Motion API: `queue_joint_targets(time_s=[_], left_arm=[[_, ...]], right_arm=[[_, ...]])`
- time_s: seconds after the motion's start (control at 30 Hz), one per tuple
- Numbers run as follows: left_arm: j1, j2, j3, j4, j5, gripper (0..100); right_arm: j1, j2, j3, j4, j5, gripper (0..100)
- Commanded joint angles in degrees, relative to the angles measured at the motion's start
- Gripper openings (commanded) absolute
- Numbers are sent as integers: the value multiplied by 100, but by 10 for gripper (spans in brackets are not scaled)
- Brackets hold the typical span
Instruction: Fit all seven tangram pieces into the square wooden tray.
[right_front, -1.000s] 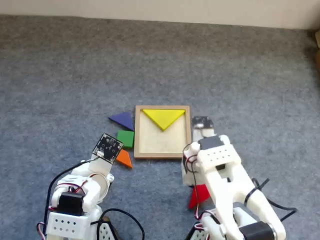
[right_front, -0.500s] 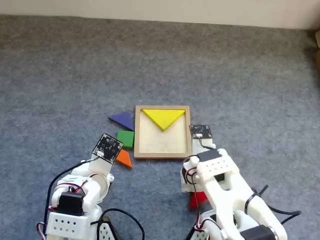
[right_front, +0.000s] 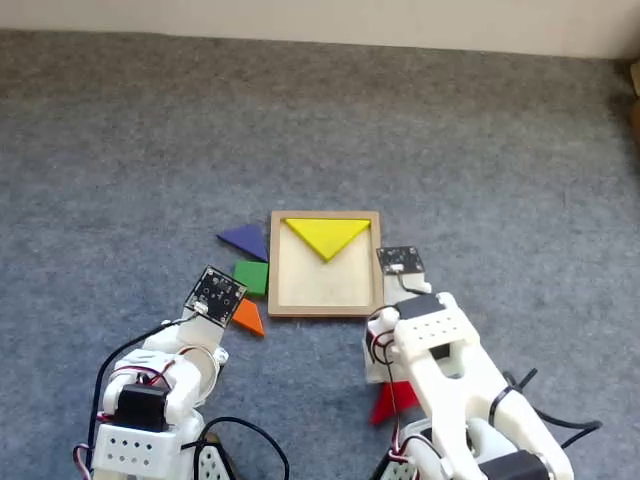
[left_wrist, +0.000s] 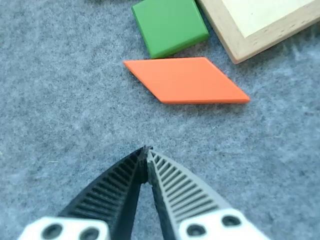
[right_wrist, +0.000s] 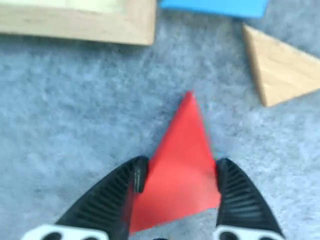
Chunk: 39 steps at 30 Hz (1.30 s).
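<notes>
The square wooden tray (right_front: 276, 264) holds a yellow triangle (right_front: 326, 235) along its far side. To its left lie a purple triangle (right_front: 245, 240), a green square (right_front: 252, 277) and an orange parallelogram (right_front: 248, 318). My left gripper (left_wrist: 146, 150) is shut and empty just short of the orange parallelogram (left_wrist: 187, 87), with the green square (left_wrist: 170, 25) beyond. My right gripper (right_wrist: 177, 172) is closed on a red triangle (right_wrist: 180, 160), holding it between its fingers. In the high view the red triangle (right_front: 388, 404) peeks out under the right arm (right_front: 432, 335).
A blue piece (right_wrist: 215, 6) and a wood-coloured triangle (right_wrist: 280, 70) lie beyond the red triangle, close to the tray's corner (right_wrist: 80, 25). The tray's corner (left_wrist: 250, 40) is also near the orange piece. Grey carpet stretches open on the far side.
The right arm has drawn back from the tray's right edge toward the near side, settling over the red triangle. The left arm and the other pieces have not moved.
</notes>
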Motion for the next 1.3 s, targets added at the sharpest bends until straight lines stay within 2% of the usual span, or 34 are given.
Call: queue_joint_targets(time_s=[0.0,0.4,0.63,0.77,0.97,1.13,1.27], left_arm=[[-31,-154,110,18,-35,5],[-31,-154,110,18,-35,5],[-31,-154,110,18,-35,5],[-31,-154,110,18,-35,5],[-31,-154,110,18,-35,5],[-22,-154,110,18,-35,5],[-22,-154,110,18,-35,5]], right_arm=[[-101,-119,-523,171,97,152],[-1024,-110,-673,145,105,152],[-1200,-119,-1147,198,70,153],[-1165,-119,-1490,716,35,186],[-1191,-48,-1499,1007,-1415,379],[-1191,-48,-945,919,-1574,393],[-1174,-48,-444,347,-1670,393]])
